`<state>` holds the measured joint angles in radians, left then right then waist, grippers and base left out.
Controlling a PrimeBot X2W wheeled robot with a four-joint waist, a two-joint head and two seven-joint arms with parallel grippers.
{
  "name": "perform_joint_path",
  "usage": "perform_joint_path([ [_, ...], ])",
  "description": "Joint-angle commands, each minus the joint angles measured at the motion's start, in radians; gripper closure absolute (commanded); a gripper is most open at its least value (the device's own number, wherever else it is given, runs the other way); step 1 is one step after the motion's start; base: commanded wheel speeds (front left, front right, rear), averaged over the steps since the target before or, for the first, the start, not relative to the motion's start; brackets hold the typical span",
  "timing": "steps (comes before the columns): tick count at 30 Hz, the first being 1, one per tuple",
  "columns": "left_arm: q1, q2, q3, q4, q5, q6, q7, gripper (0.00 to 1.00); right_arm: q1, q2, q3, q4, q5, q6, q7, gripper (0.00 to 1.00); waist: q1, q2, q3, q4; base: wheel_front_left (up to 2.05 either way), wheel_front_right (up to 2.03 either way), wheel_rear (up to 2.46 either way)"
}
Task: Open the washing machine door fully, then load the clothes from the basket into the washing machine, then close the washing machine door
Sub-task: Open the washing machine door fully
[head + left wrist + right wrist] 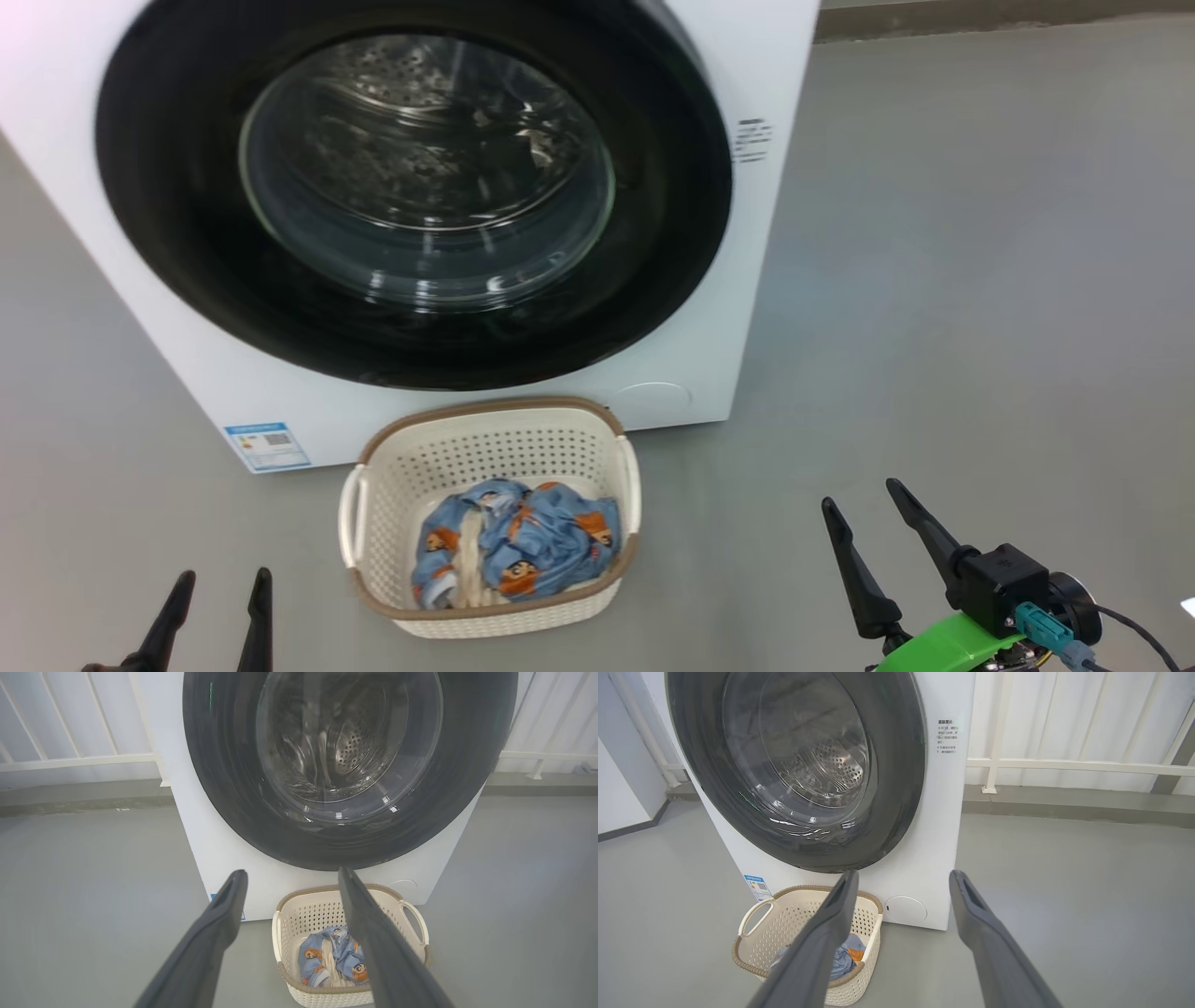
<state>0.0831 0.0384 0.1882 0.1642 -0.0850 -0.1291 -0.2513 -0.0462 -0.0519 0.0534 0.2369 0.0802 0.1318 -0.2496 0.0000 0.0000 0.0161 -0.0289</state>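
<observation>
the washing machine [140,308] stands on the grey floor [934,327], a big white front-loader with a small blue label sticker [267,446] at its lower left corner. the washing machine door [187,233] is shut flat against the front; through its bulging glass window the perforated steel drum [420,140] can be seen, blurred by reflections.

just in front of the machine, below the door, sits the basket [485,439] — cream plastic with perforated walls, a brown woven-look rim and a white handle on each side. it rests on the floor close to the machine's base. the clothes [532,541] lie inside it, a crumpled bundle on the bottom, well below the rim: light blue fabric printed with orange-and-cream cartoon figures, with a strip of cream cloth running through the middle.

the left gripper [225,573] is low at the basket's left, fingers spread apart and grasping nothing. the right gripper [859,494] is off to the basket's right over bare floor — its fingers also released, with nothing between them. neither touches the basket, the clothes or the door. in the left wrist view a white railing [84,758] runs behind the machine.
</observation>
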Motion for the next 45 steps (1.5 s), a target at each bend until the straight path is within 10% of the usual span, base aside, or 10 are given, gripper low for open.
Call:
perform_joint_path([
  [1, -0.024, 0.012, 0.037, -0.035, -0.002, -0.002, -0.01, 0.0, -0.039, -0.001, 0.024, -0.024, -0.004, -0.001, -0.012, 0.0, 0.0, 0.0, 0.001, 0.0, 1.07, 1.07, -2.13],
  [25, -0.022, 0.012, 0.039, -0.026, -0.024, -0.001, -0.01, 0.0, -0.038, 0.0, 0.029, -0.021, -0.003, -0.001, -0.012, 0.0, 0.0, 0.0, -0.004, -0.002, 0.31, 0.31, -0.62],
  [28, -0.022, 0.012, 0.039, -0.026, -0.025, -0.001, -0.01, 0.0, -0.038, 0.0, 0.031, -0.02, -0.002, -0.001, -0.012, 0.53, 0.0, 0.0, -0.004, -0.001, 0.0, 0.0, 0.0],
  [29, -0.021, 0.012, 0.039, -0.026, -0.026, -0.001, -0.01, 0.0, -0.038, 0.0, 0.032, -0.019, 0.0, -0.001, -0.012, 1.0, 0.0, 0.0, -0.004, -0.001, 0.0, 0.0, 0.0],
  [45, -0.017, 0.012, 0.038, -0.024, -0.039, -0.001, -0.01, 0.0, -0.038, -0.005, 0.042, -0.015, 0.011, -0.001, -0.012, 1.0, 0.0, 0.0, -0.002, -0.003, 0.0, 0.0, 0.0],
])
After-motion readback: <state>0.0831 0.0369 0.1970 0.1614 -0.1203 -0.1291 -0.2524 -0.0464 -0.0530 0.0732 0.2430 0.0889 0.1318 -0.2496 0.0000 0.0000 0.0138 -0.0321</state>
